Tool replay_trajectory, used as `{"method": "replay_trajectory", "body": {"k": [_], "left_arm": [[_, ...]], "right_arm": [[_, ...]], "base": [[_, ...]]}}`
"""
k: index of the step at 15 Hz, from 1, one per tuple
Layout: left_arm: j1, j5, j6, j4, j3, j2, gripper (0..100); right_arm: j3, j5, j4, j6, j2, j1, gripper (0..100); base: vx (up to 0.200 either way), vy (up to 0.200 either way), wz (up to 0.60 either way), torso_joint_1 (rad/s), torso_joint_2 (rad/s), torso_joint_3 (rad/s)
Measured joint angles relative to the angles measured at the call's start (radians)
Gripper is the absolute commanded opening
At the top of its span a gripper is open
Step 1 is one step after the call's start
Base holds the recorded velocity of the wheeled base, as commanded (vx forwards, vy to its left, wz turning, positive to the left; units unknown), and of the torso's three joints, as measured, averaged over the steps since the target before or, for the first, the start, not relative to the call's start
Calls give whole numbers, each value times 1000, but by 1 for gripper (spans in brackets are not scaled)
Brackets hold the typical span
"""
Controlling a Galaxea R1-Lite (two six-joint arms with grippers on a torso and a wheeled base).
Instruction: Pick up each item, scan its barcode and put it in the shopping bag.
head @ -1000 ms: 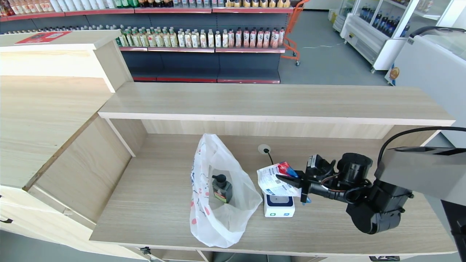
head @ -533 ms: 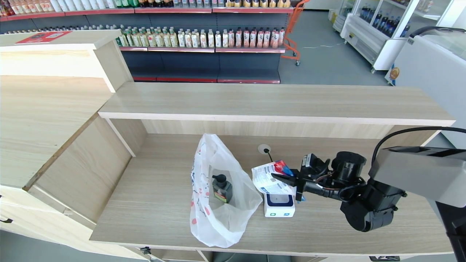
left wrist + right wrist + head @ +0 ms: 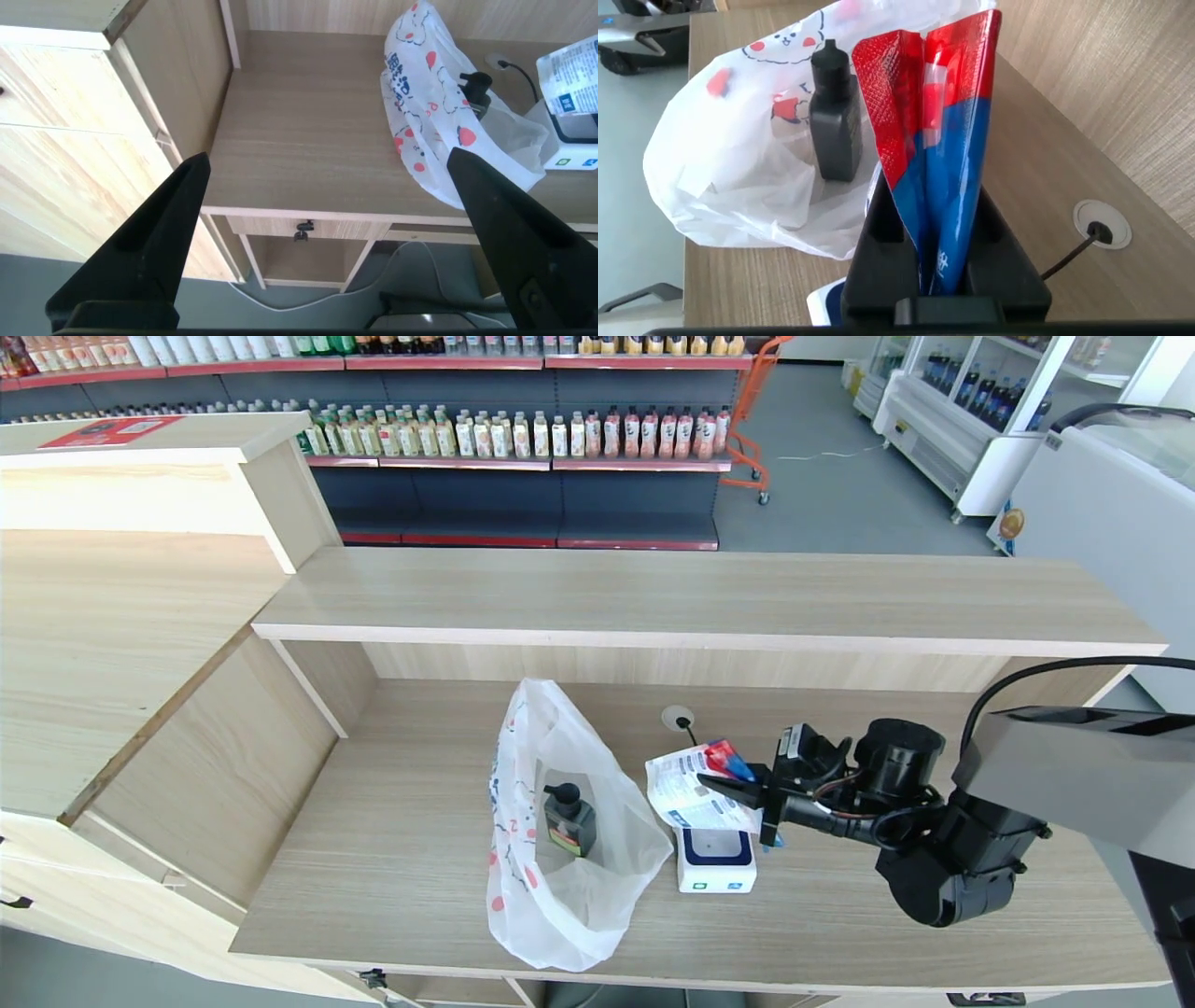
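Packet point(image 3: 693, 791) of red, blue and white foil hangs pinched by one edge between the closed fingers of the right hand point(image 3: 738, 791), just above the white scanner point(image 3: 716, 861) on the worktop point(image 3: 392, 840). Beside the scanner, on its left, stands the open shopping bag point(image 3: 560, 896) with a dark pump bottle point(image 3: 569, 819) inside. Left hand point(image 3: 327, 163) hovers short of the worktop's front edge, fingers spread wide, holding nothing.

My right arm lies stretched leftward, its gripper point(image 3: 717, 787) clamped on a packet point(image 3: 677, 786), while my left gripper point(image 3: 325, 168) hangs with 2 fingers spread wide.
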Motion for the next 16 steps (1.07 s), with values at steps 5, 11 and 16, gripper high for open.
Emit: {"method": "replay_trajectory", "body": {"k": [5,11,16], "left_arm": [[0,0,0,0,0,0,100],[0,0,0,0,0,0,100],[0,0,0,0,0,0,100]], "right_arm": [[0,-1,1,0,-1,0,0],[18,-19,66,77,-59,-2,0],[36,-173,243,461,-244,-1,0]], "base": [[0,0,0,0,0,0],[0,0,0,0,0,0],[0,0,0,0,0,0]]}}
